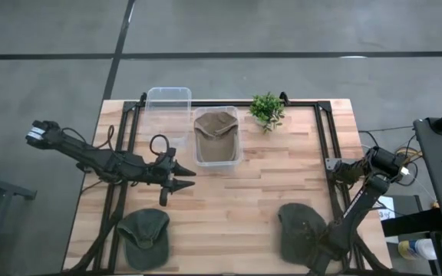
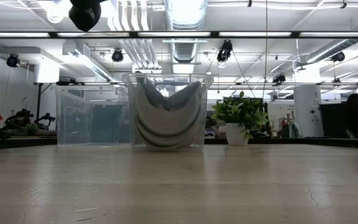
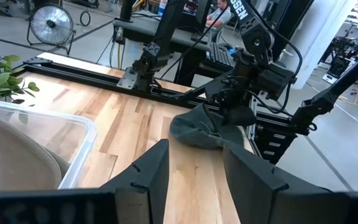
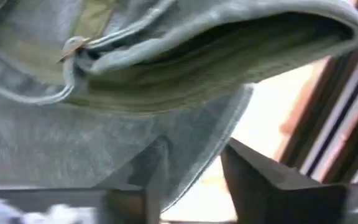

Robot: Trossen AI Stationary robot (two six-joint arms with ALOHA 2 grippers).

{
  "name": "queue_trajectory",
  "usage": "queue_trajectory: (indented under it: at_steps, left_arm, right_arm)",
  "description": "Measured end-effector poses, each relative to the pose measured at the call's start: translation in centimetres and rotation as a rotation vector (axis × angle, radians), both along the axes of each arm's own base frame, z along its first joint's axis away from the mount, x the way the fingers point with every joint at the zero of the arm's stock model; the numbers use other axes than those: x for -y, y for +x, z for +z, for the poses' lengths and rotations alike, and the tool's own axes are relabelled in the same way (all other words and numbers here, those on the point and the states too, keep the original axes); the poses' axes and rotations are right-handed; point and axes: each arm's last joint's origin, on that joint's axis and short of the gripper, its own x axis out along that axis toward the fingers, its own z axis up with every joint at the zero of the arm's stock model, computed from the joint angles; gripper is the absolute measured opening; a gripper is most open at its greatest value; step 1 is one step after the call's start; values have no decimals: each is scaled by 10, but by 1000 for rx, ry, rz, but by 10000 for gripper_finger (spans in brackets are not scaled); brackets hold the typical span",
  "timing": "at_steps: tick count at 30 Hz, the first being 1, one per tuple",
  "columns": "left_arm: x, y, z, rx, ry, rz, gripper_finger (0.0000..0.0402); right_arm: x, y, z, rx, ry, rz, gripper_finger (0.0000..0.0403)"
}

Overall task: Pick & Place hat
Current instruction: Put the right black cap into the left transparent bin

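My right gripper (image 1: 318,253) is down at the five o'clock corner of the light wooden slatted table (image 1: 259,199), its fingers (image 4: 263,180) straddling the rim of a dark olive-green cloth cap (image 1: 299,230) that lies on the boards there. One finger is over the fabric and the other outside it, with a gap showing between them, so they stand apart around the edge and are not pressed tight on it. My left gripper (image 1: 176,178) hovers near nine o'clock of the table's middle, fingers apart and holding nothing, pointing across toward that cap.

A second olive-green cloth cap (image 1: 144,234) lies at seven o'clock, well apart from the first. At twelve o'clock a clear plastic bin (image 1: 217,136) holds a tan cloth hat (image 1: 216,130). An empty-looking clear plastic tub (image 1: 167,107) sits just beside it toward eleven o'clock, and a small green potted plant (image 1: 267,110) stands toward one o'clock.
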Motion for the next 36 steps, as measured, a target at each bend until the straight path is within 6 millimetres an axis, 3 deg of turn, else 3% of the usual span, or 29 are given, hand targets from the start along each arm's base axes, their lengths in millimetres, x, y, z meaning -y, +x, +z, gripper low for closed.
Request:
queue_trajectory:
  at_steps: [6,12,36]
  left_arm:
    - [0,0,0,0,-4,0,145]
    - [0,0,0,-1,-20,2,145]
    - [1,2,-2,-15,-106,12,145]
  right_arm:
    - [4,0,-4,53,-44,48,25]
    - [6,2,1,148,-91,74,14]
    - [43,5,64,745,-553,172,11]
